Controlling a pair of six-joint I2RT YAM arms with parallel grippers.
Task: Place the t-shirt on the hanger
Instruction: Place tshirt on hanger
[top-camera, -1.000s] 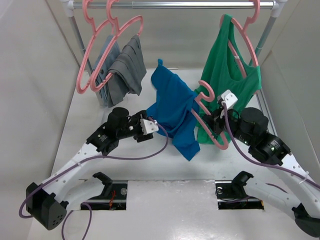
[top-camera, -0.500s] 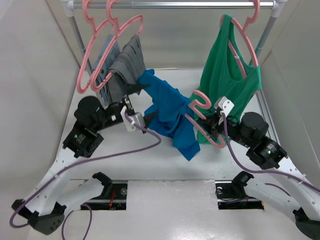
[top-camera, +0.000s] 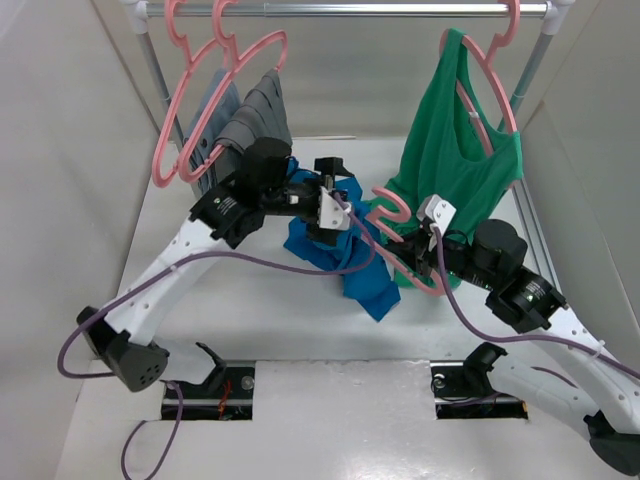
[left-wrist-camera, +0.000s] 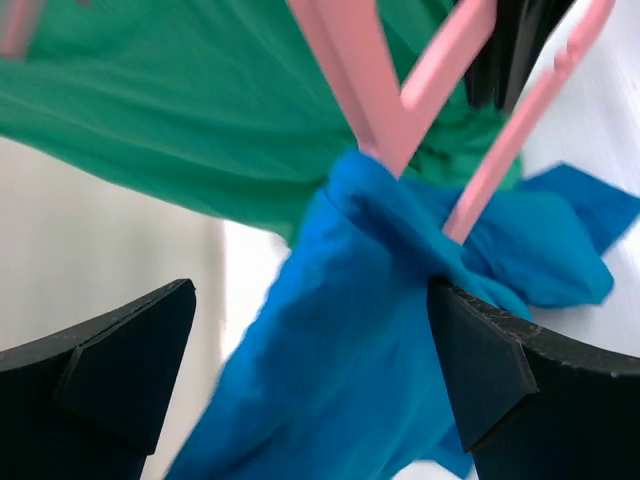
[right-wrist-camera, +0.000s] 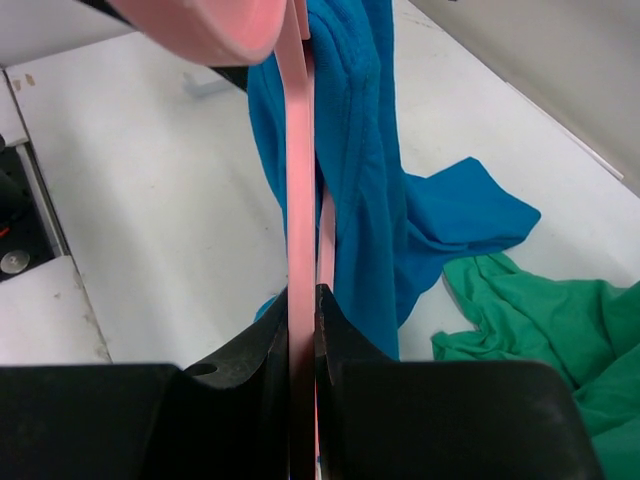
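White tabletop (top-camera: 300, 330); wrist views show right pincer (right-wrist-camera: 303, 300) pinching hanger (right-wrist-camera: 300, 200), left pincer (left-wrist-camera: 310, 290) spread

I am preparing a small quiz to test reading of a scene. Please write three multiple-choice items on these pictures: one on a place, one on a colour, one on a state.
1. Where does the green tank top hang?
A. on the rail, towards its right end
B. flat on the table
C. from the left arm

2. What colour is the t-shirt draped over the hanger that the right gripper holds?
A. grey
B. blue
C. white

3. How do the right gripper's jaws stand?
A. wide open
B. shut on the hanger
C. shut on a grey garment

Answers: 1 A, the top external view shows it on a hanger hooked over the rail. 2 B, the cloth is bright blue in all views. 3 B, the right wrist view shows both fingers pressed against the pink bar.
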